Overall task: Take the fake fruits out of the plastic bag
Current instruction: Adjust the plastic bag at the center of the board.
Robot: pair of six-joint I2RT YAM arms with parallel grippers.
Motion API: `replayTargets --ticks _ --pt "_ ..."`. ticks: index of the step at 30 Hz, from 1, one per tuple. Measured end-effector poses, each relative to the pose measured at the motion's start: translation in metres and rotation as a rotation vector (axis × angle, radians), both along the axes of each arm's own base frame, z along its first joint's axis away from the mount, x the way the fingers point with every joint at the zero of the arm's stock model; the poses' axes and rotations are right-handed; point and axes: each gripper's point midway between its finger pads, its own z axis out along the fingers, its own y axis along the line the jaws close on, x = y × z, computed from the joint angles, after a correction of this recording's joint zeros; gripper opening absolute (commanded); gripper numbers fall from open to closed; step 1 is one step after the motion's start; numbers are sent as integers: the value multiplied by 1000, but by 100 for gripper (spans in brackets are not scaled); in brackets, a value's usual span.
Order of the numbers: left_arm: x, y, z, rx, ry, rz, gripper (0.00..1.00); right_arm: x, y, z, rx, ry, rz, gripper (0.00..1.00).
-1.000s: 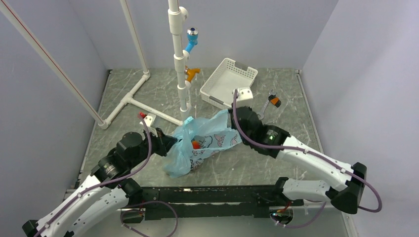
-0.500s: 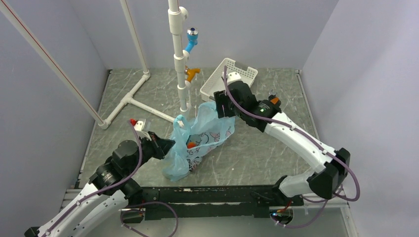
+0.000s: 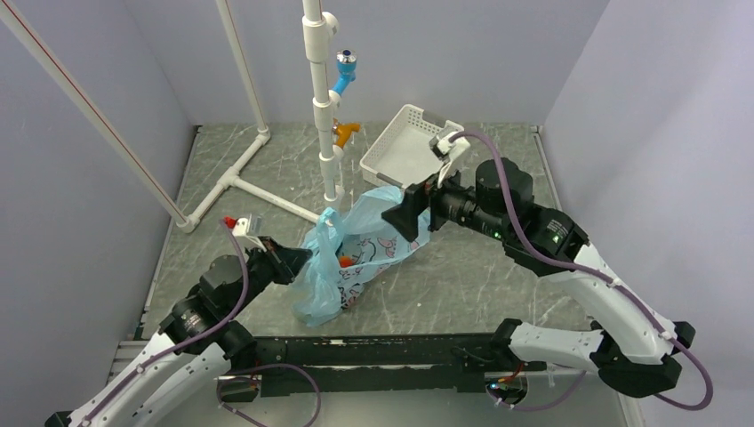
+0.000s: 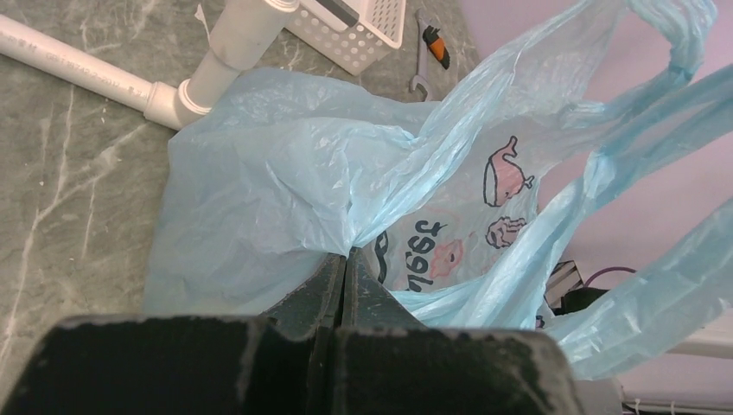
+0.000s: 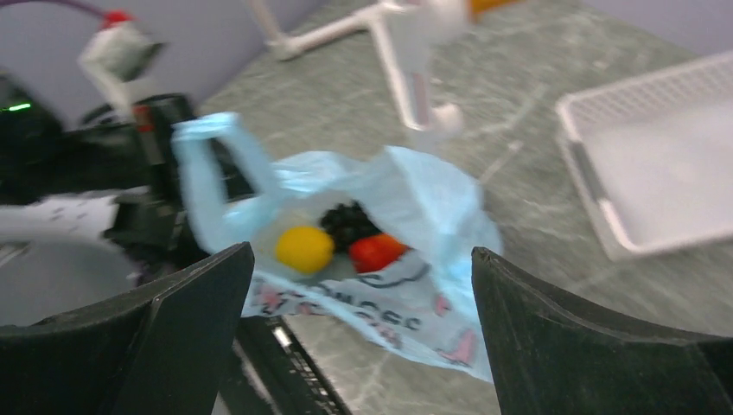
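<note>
The light-blue plastic bag (image 3: 373, 245) lies crumpled mid-table with its mouth held open. My left gripper (image 3: 300, 261) is shut on the bag's left edge; the left wrist view shows the film (image 4: 285, 181) pinched between the closed tips (image 4: 346, 256). My right gripper (image 3: 397, 216) hovers open above the bag's right end, touching nothing. Its wrist view looks into the bag (image 5: 406, 294) between wide-apart jaws (image 5: 361, 252). Inside lie a yellow-orange fruit (image 5: 304, 249), a red-orange fruit (image 5: 377, 252) and dark grapes (image 5: 348, 220). From above only the red-orange fruit (image 3: 343, 261) shows.
A white perforated basket (image 3: 411, 147) stands behind the right gripper. An upright white pipe post (image 3: 322, 98) rises just behind the bag, with pipes (image 3: 236, 182) lying on the table to the left. An orange-handled wrench (image 4: 430, 47) lies to the right of the basket.
The right gripper let go of the bag's far end, opened wide and drew up. The bag's right side sagged. The left gripper kept its hold.
</note>
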Motion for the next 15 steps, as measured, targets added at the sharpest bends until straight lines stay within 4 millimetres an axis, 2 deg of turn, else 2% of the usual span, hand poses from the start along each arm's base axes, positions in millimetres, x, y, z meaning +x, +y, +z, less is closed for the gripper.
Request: replayTargets --ticks 3,5,7,9,11,15 --pt "1 0 -1 -4 15 11 0 -27 27 15 51 -31 130 100" --pt "2 1 1 -11 20 23 0 -53 51 24 102 -37 226 100" --pt "3 2 3 -20 23 31 0 -68 68 27 159 -10 272 100" --pt "3 3 4 -28 32 44 0 -70 80 24 194 45 261 100" --pt "4 5 5 -37 40 57 0 -60 97 16 224 115 212 100" --pt "6 4 6 -48 63 71 0 -43 129 -21 201 228 128 100"
